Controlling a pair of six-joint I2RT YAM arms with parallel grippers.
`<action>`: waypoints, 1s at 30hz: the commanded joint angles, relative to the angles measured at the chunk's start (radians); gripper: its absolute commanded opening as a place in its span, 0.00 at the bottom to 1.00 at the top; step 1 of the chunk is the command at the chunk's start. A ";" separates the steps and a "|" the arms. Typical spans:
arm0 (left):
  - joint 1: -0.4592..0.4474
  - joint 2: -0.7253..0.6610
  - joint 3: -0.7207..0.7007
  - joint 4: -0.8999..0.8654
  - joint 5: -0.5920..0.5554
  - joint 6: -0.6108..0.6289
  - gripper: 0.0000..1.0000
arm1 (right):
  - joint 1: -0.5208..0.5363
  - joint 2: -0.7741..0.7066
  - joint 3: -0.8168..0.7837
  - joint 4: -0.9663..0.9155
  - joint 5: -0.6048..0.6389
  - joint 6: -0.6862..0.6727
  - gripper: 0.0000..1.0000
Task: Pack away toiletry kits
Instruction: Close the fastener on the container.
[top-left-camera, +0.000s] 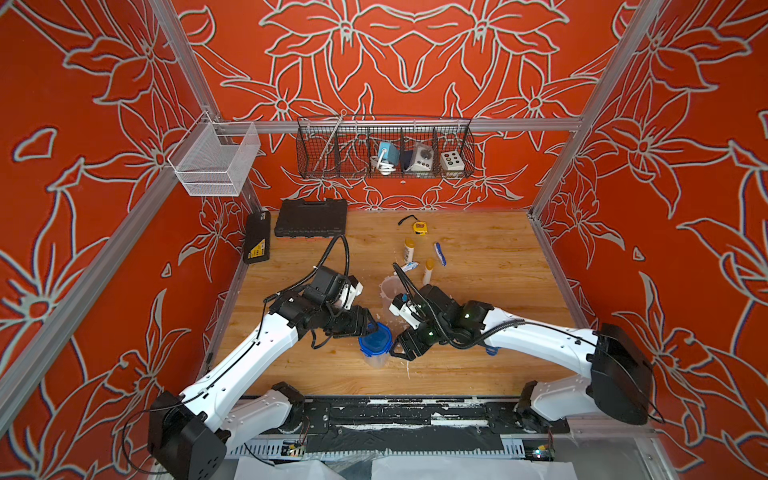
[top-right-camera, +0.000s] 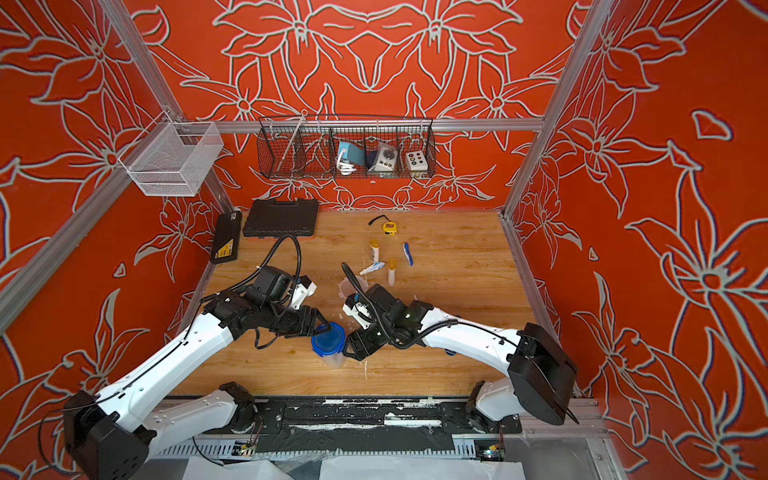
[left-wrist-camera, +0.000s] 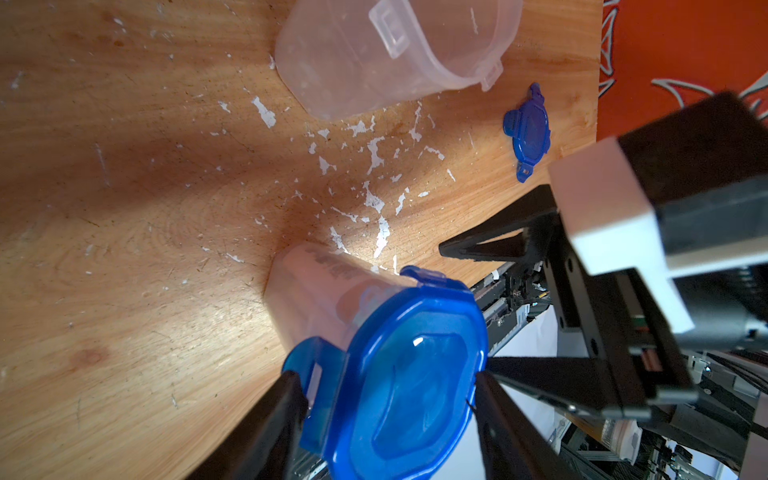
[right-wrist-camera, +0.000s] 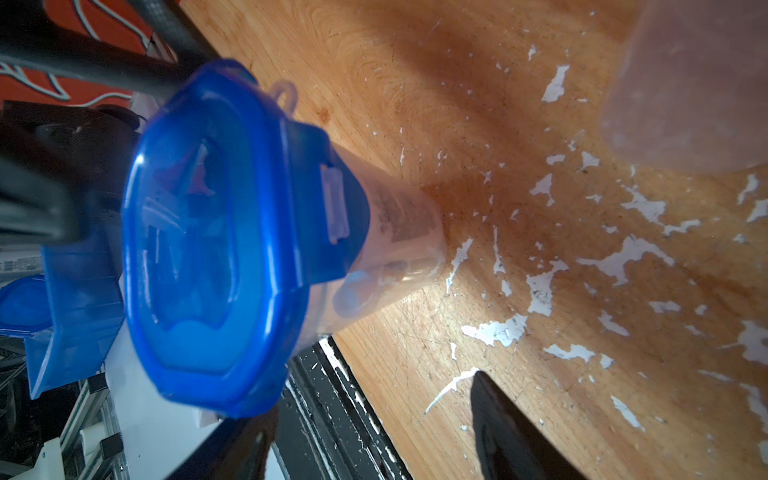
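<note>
lidded cup (top-left-camera: 376, 360) stands lower centre, near the front edge of your bench (top-left-camera: 498, 257); left tool (top-left-camera: 371, 329) pinches its blue lid (top-left-camera: 375, 338), right tool (top-left-camera: 400, 353) spread just beside; bare wood centre right.

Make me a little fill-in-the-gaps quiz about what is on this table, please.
1. The front cup is closed with a ___ lid.
2. The rear cup has ___ lid on it.
3. ___ yellow-capped bottles lie on the table.

Missing words: blue; no; two.
</note>
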 joint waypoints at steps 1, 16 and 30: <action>-0.014 -0.002 -0.035 -0.025 0.102 -0.025 0.64 | -0.001 0.022 0.020 0.052 0.018 0.010 0.74; -0.016 -0.031 -0.092 0.017 0.149 -0.068 0.64 | -0.035 0.035 0.014 0.059 0.022 0.006 0.72; -0.016 -0.020 -0.075 -0.016 0.078 -0.054 0.73 | -0.039 -0.021 -0.010 -0.027 0.052 -0.029 0.73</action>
